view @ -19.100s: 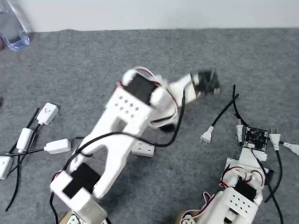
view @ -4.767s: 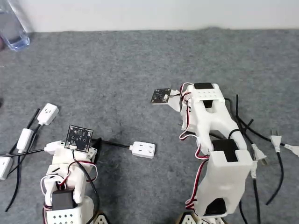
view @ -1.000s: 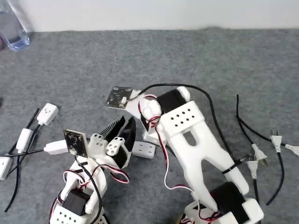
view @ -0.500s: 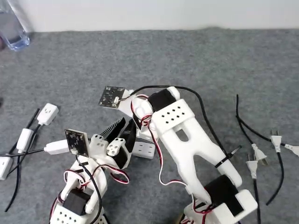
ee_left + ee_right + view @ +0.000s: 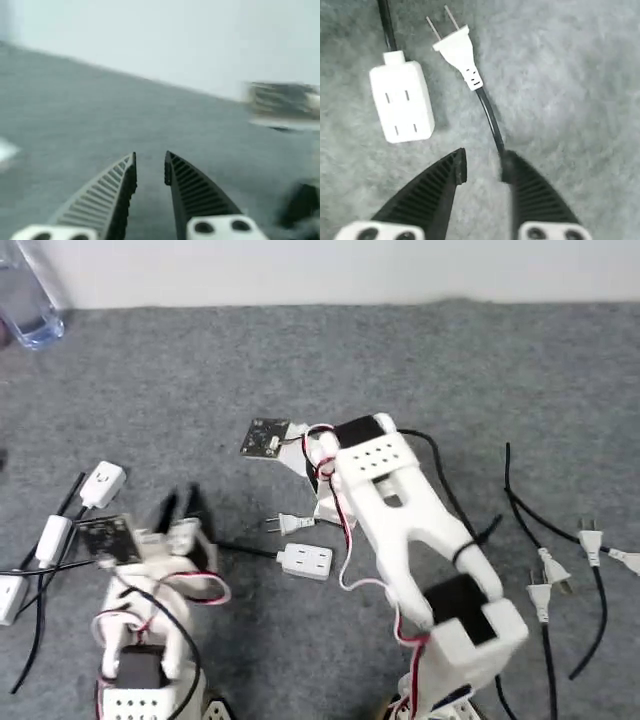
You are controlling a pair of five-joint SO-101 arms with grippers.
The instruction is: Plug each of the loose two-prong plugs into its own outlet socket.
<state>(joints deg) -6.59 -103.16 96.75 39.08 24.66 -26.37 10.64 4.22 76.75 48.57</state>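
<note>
From above, the white two-prong plug [image 5: 285, 524] on its black cord lies flat on the grey carpeted table [image 5: 450, 370], just beside the white block outlet socket [image 5: 305, 561].

On the left wrist view, my left gripper [image 5: 150, 160] hovers partly open and empty. I judge it to be moving left, towards the outlets there.

On the right wrist view, my right gripper [image 5: 482, 162] hangs partly open over the cord, gripping nothing, probably lined up to grasp behind the plug. The plug's thin metal prongs point away from the socket's upward-facing slots.

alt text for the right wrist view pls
A white two-prong plug lies loose on grey carpet beside a white outlet, its black cord running to the open end effector.
</note>
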